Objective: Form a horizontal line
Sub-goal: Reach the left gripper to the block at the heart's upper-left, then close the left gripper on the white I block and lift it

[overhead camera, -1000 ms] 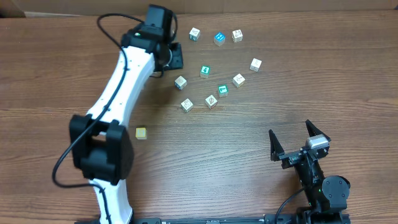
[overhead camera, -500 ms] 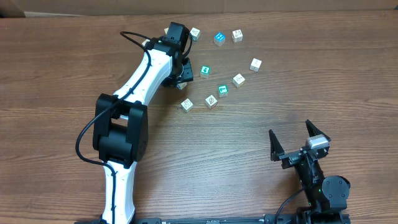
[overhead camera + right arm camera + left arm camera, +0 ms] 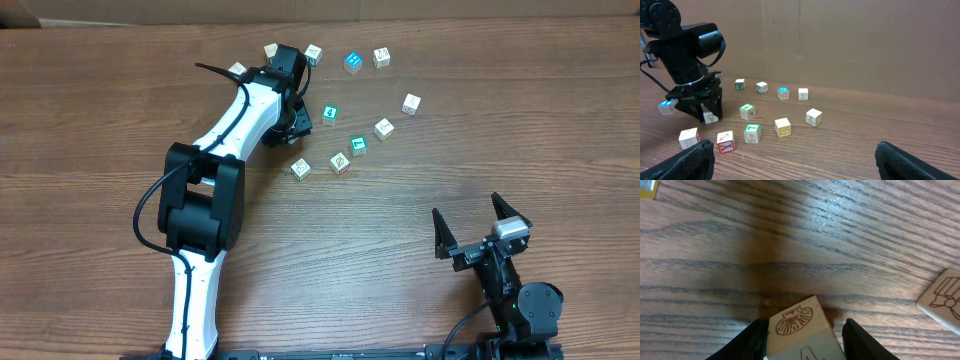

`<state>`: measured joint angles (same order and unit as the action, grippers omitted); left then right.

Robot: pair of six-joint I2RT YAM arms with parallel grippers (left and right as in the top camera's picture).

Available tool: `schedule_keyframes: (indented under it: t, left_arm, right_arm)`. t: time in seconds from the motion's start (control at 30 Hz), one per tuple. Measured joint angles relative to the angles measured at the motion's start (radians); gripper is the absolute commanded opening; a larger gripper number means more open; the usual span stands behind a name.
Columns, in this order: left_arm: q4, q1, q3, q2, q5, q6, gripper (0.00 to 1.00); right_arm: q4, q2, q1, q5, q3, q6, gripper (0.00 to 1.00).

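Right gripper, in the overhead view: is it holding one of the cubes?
No, the right gripper stands wide open with nothing in it.

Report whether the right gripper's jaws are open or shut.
Open: overhead, the right gripper has its jaws spread wide, with nothing between them.

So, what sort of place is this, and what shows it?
Probably a robotics test bench: a white robot arm and a black robot arm stand at one wooden table, small printed cubes lie scattered on it, and a plain cardboard wall closes the back.
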<state>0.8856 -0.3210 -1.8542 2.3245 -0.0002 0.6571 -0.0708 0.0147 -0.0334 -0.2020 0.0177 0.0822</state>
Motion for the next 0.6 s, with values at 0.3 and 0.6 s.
schedule_keyframes:
  t: [0.3,0.6]
  left_arm:
    - [-0.002,0.0,0.0,0.0,0.0,-0.001,0.44]
    - [0.008,0.0,-0.004,0.0,0.0,-0.005,0.71]
  right_arm:
    - [0.0,0.0,0.0,0.0,0.0,0.0,1.0]
    - [0.0,0.0,0.0,0.0,0.0,0.0,1.0]
